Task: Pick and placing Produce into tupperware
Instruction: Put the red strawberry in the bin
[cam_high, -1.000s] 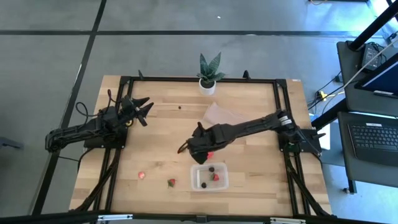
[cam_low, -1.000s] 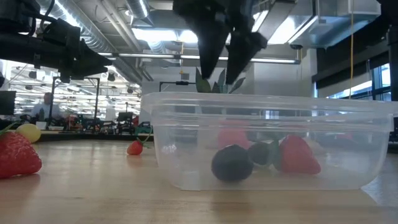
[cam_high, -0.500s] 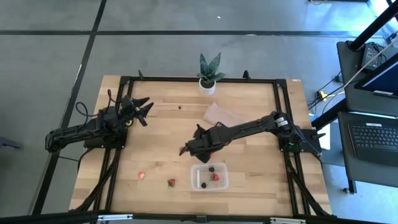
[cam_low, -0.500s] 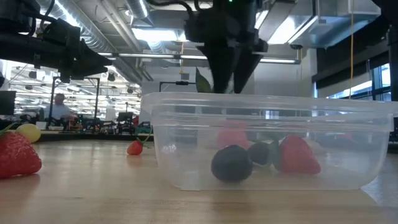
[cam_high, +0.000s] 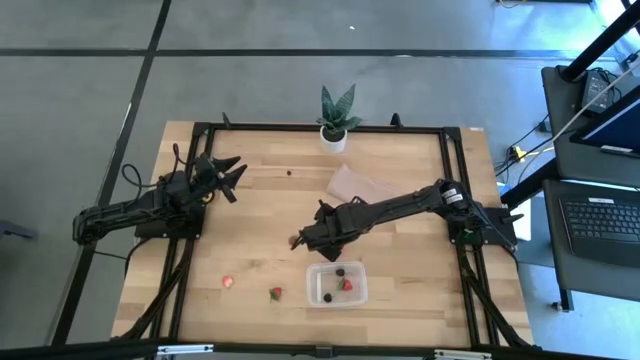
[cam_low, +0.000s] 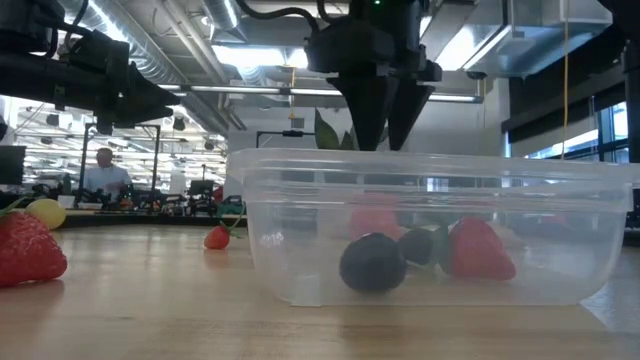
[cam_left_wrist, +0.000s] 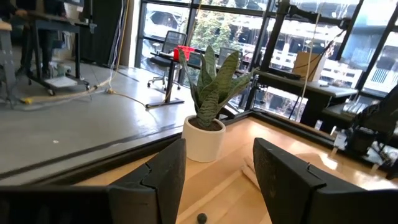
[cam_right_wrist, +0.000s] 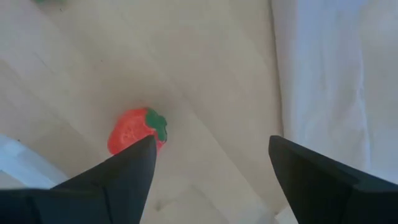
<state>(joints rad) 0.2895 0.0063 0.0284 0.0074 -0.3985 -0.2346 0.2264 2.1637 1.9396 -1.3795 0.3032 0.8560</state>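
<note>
The clear tupperware (cam_high: 312, 285) stands near the table's front edge and fills the low view (cam_low: 300, 200). It holds a strawberry (cam_low: 478, 250) and dark berries (cam_low: 373, 262). My right gripper (cam_high: 303, 240) is open just beyond the middle of its far edge, fingers pointing down (cam_low: 383, 145). A red strawberry with a green top (cam_right_wrist: 132, 132) lies on the wood beside one fingertip, not between the fingers (cam_right_wrist: 211, 142). My left gripper (cam_high: 232, 172) waits open at the far left, raised off the table (cam_left_wrist: 217, 162). My right gripper's one fingertip (cam_right_wrist: 140, 155) overlaps the strawberry's edge in the right wrist view. I cannot tell whether it touches the fruit. The strawberry lies on the table.
Two strawberries (cam_high: 227, 282) (cam_high: 275, 293) lie left of the tupperware; the low view shows a yellow fruit (cam_low: 45, 212) too. A dark berry (cam_high: 290, 172) lies far back. The potted plant (cam_high: 335, 125) and a tan sheet (cam_high: 360, 185) sit at the far edge.
My right gripper has turned about its wrist and come down a little behind the tupperware, shifting slightly toward the table's right edge. The tupperware and the fruit in it have stayed where they were.
</note>
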